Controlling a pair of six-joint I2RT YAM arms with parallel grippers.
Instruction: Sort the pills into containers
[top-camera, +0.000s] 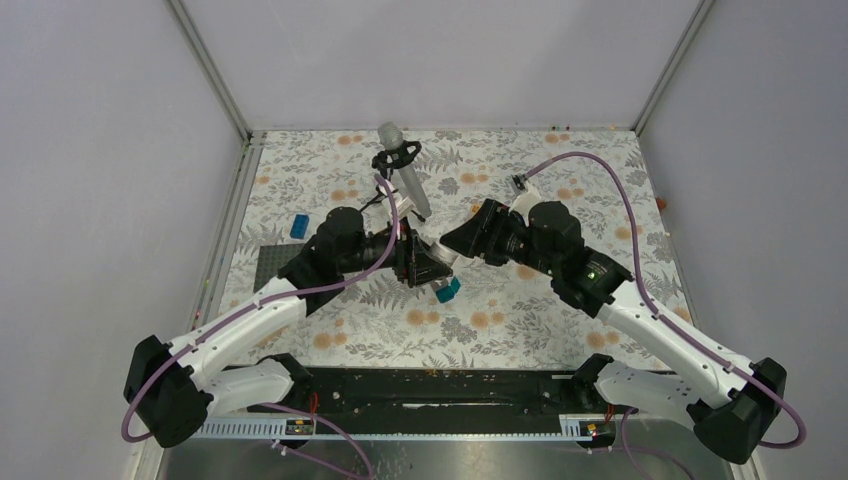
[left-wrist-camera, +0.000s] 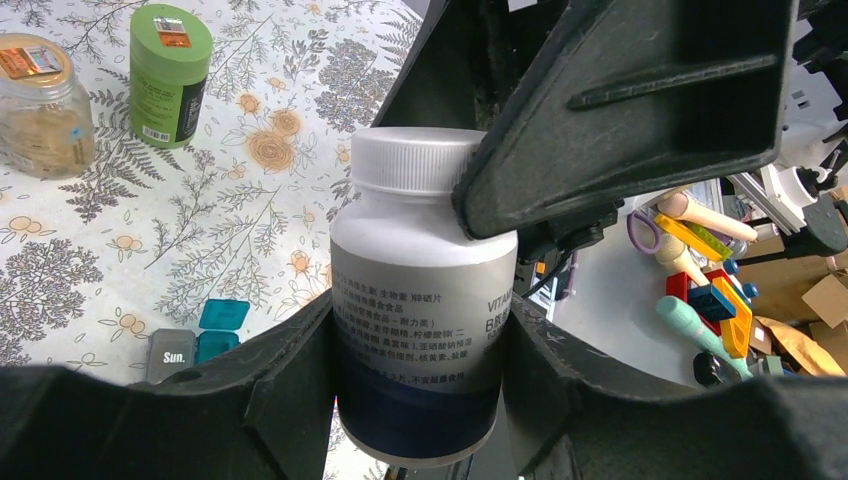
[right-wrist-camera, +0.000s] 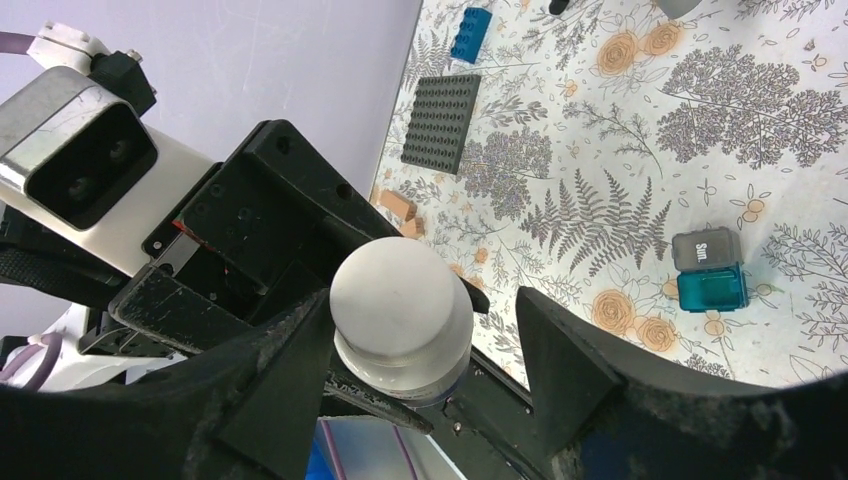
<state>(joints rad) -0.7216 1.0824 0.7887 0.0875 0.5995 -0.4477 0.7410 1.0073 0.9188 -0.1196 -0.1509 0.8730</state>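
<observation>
Well, our left gripper (left-wrist-camera: 415, 335) pinches the white pill bottle (left-wrist-camera: 420, 260) across its grey label, which reads "VITAM" beside Chinese print. Our right gripper (right-wrist-camera: 420, 305) stands spread around the cap (right-wrist-camera: 395, 290). Below, on the floral table (right-wrist-camera: 620, 130), lies the pill organizer (right-wrist-camera: 706, 262), its lid marked "Sun.", with bare cloth around it.

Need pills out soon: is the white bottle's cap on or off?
On. The ribbed white cap sits atop the bottle gripped by the left hand.

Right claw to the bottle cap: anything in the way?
Nothing. The right wrist view shows the cap of the bottle directly between the right claw's fingers, with only a bare gap on one side.
</observation>
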